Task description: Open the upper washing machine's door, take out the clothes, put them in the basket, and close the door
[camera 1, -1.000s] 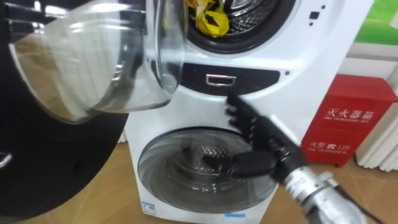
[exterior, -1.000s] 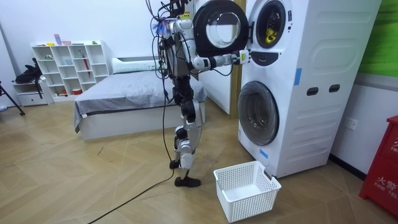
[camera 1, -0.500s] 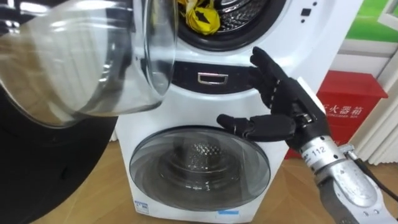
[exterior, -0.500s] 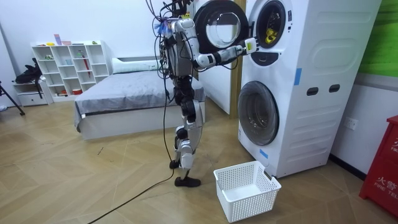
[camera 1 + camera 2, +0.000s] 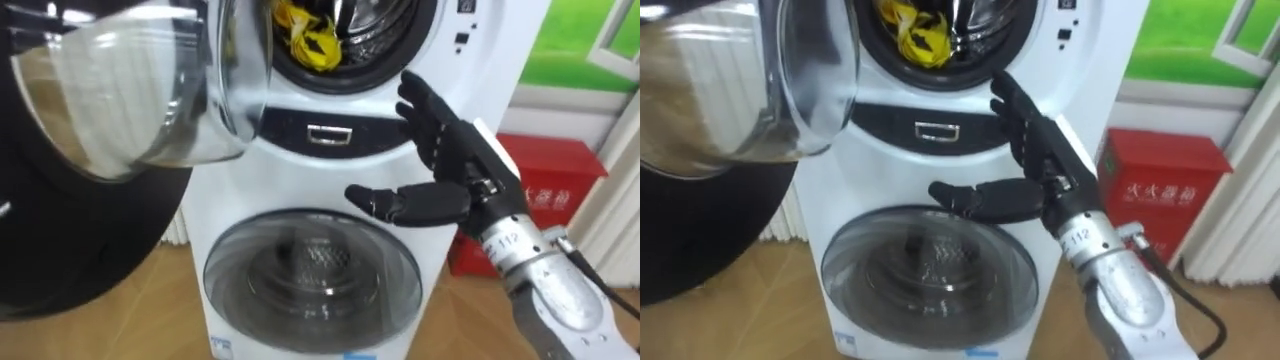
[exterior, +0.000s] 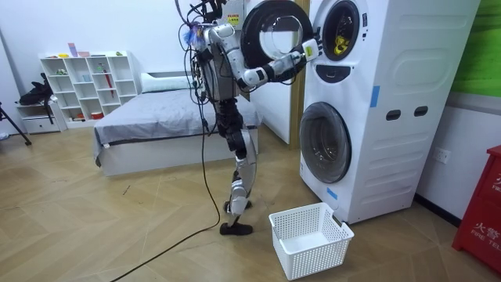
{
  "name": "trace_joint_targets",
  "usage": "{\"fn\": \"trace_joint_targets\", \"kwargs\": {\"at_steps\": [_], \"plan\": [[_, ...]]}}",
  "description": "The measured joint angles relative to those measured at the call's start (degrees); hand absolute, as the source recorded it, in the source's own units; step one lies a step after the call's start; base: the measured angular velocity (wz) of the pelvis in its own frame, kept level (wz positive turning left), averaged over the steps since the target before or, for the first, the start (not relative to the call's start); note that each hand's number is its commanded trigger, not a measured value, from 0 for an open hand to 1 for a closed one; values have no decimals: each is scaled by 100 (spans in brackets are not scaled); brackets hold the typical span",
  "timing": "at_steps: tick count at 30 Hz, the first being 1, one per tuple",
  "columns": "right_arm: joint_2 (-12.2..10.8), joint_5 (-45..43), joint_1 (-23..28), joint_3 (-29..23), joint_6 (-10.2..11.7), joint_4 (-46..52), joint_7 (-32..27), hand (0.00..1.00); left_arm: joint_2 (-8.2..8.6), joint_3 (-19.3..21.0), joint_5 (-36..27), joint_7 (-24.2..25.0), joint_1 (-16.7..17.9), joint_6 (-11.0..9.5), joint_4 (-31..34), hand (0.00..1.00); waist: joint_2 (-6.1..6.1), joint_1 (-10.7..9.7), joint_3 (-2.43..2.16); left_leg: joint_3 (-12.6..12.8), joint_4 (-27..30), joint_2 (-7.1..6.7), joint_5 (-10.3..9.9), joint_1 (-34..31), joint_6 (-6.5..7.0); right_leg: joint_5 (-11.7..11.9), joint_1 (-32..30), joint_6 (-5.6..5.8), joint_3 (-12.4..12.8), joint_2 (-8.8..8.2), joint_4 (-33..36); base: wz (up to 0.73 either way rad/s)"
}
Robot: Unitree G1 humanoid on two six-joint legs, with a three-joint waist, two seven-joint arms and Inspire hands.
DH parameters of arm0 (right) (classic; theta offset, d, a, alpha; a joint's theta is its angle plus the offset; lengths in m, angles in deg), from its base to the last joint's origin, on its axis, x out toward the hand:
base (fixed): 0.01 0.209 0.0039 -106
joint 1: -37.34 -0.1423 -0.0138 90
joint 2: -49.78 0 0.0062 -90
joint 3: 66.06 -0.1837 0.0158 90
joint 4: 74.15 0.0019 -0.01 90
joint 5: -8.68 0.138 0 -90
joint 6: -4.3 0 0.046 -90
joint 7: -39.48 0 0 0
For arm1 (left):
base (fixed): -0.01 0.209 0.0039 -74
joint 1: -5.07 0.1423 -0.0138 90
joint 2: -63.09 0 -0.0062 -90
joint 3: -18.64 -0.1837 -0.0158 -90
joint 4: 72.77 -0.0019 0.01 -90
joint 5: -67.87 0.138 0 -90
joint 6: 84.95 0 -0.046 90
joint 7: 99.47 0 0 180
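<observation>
— What do you have in front of you, biggest first?

— You face the white washing machine [image 6: 391, 102], two drums stacked. Your robot stands upright on the wood floor at the room view's left of it, right arm raised toward the upper drum. Behind it you have a bed [image 6: 149, 129] with a grey cover.

— And the doors?

— Your upper door [image 5: 130, 100] stands swung open to your left, its glass bowl bulging close to the head camera. Your lower door [image 5: 310, 285] is closed.

— What's on the floor?

— A white basket [image 6: 309, 239] sits before the lower drum, near your robot's feet. A red cabinet [image 5: 555, 185] stands to the right of the machine.

— Tell me about the hand.

— Your right hand [image 5: 462, 178] is spread wide, fingers straight and pointing up toward the upper drum's rim, thumb stretched sideways to the left. It holds nothing. It hangs in front of the dark panel [image 5: 365, 135] between the two drums. You cannot tell whether it touches the machine.

— Where are the clothes?

— The yellow clothes [image 5: 308, 40] lie inside the upper drum, low in its opening, above and left of your fingertips and apart from them.

— Anything smaller?

— A small silver-rimmed latch [image 5: 327, 133] sits in the dark panel, just left of the hand.
</observation>
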Motion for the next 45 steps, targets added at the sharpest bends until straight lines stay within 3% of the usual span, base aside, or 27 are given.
{"fn": "trace_joint_targets", "kwargs": {"at_steps": [1,2,3,4,5,7,9,10,11,15,17,18,20,22,24,25,26,28,29,30,31,32,34,40,45], "plan": [[-5,-2,-169,9,-2,-28,-1,0,0,3,2,0,21,0,-1,0,7,28,2,0,-417,-104,146,-226,36,-10,10,-10,-36,0,-21,-42],[-16,-11,-281,33,6,-25,-2,0,-23,7,0,-1,78,-11,-2,0,-26,33,-16,-23,-825,-174,556,-349,116,-36,66,-17,-29,-5,-49,-22],[-16,-19,-310,61,18,-21,-1,0,-38,6,0,1,118,-12,-2,0,-48,31,-30,-59,-1022,-199,744,-351,125,-55,106,2,-13,-6,-67,-10],[-16,-30,-324,111,46,-12,0,0,-49,2,0,22,162,-12,-7,0,-93,3,-61,-71,-1254,-229,1073,-285,152,-104,164,52,17,-13,-72,0],[-10,-30,-325,185,51,-23,-19,0,-43,-4,-1,77,164,-17,-11,0,-136,-3,-76,-18,-1395,-263,1312,-183,242,-145,215,100,73,-30,-87,0],[-10,-24,-325,323,40,-26,-33,0,-48,-11,-3,142,158,-50,-24,0,-180,-4,-80,-6,-1402,-329,1439,-93,377,-167,310,138,113,-74,-208,-11],[12,29,-325,460,35,-33,-64,0,-65,-3,-5,143,139,-50,-39,0,-248,-51,-71,27,-1355,-427,1372,-37,420,-162,455,195,104,-168,-342,1],[54,98,-326,454,35,-43,-91,0,-62,-3,2,158,82,-44,-40,0,-240,-93,-32,36,-1248,-468,1243,-56,433,-179,516,231,99,-215,-374,10],[82,119,-327,452,35,-43,-111,0,-63,1,4,181,56,-43,-39,0,-240,-111,-32,34,-1168,-472,1168,-92,439,-182,531,237,106,-222,-370,13],[138,122,-328,412,21,-45,-151,0,-73,117,-2,249,-127,20,-10,0,-196,-262,-12,96,-785,-599,802,-274,528,-330,514,504,121,-373,-186,11],[138,105,-328,374,23,-44,-214,0,-85,153,1,249,-199,86,51,0,-182,-398,-19,148,-735,-735,662,-296,621,-433,516,689,124,-482,16,31],[138,78,-226,282,123,-17,-350,0,-84,149,-1,248,-280,121,54,0,-177,-506,-24,296,-717,-765,604,-189,708,-504,448,817,116,-594,318,17],[218,71,-199,194,150,-120,-451,0,-92,141,-21,242,-370,154,38,0,-166,-554,-16,517,-735,-843,540,56,813,-527,355,872,121,-791,931,-10],[303,34,-183,168,181,-163,-564,0,-104,138,-31,193,-548,161,39,0,-96,-572,20,606,-759,-909,366,352,921,-366,296,1031,85,-955,1578,-10],[307,41,-88,83,298,-166,-644,0,-146,92,-41,180,-642,155,117,0,-42,-658,-4,563,-820,-911,222,493,944,-133,163,1033,100,-958,1999,9],[304,31,41,-23,439,-151,-628,0,-165,88,-20,176,-656,152,243,0,-5,-679,-18,476,-968,-896,175,648,929,112,-18,1080,116,-893,2302,4],[303,29,138,-81,506,-146,-620,0,-172,85,-10,169,-674,143,269,0,33,-684,-24,367,-1045,-878,173,716,929,192,-97,1097,133,-844,2428,-4],[252,49,298,-144,582,-138,-448,0,-189,84,-18,68,-698,118,273,0,169,-709,-31,221,-1310,-693,208,938,880,-335,-458,829,328,-542,2150,-20],[247,46,307,-142,576,-133,-404,0,-190,82,-14,63,-706,113,264,0,208,-726,-27,208,-1351,-651,216,992,870,-379,-548,808,358,-461,1904,-18],[249,33,307,-128,504,-132,-345,0,-196,78,-16,42,-695,80,211,0,217,-750,-21,49,-1405,-631,230,1081,847,-370,-660,804,483,-368,1239,-4],[253,7,305,-93,430,-130,-306,0,-194,70,-16,-27,-691,72,188,0,163,-767,-41,46,-1438,-645,229,1138,838,-164,-721,804,664,-379,512,12],[248,19,327,-46,355,-132,-301,0,-185,46,-15,-71,-651,65,182,0,135,-798,-39,-27,-1461,-660,196,1220,785,468,-731,675,713,-422,282,17],[256,22,333,-23,220,-117,-232,0,-167,-26,8,-158,-485,58,209,0,154,-779,-121,-126,-1552,-604,213,1301,696,506,-535,673,560,-358,-40,14],[261,-120,303,-35,149,-49,21,0,-148,59,18,-116,14,212,129,0,134,-656,-109,-190,-1699,-498,317,1330,528,707,-402,514,500,-175,-387,2],[230,-285,291,0,-32,276,250,0,-97,56,12,-30,1,200,94,0,129,-654,-101,-189,-1721,-425,368,1223,442,779,-495,423,458,-107,-465,2]]}}
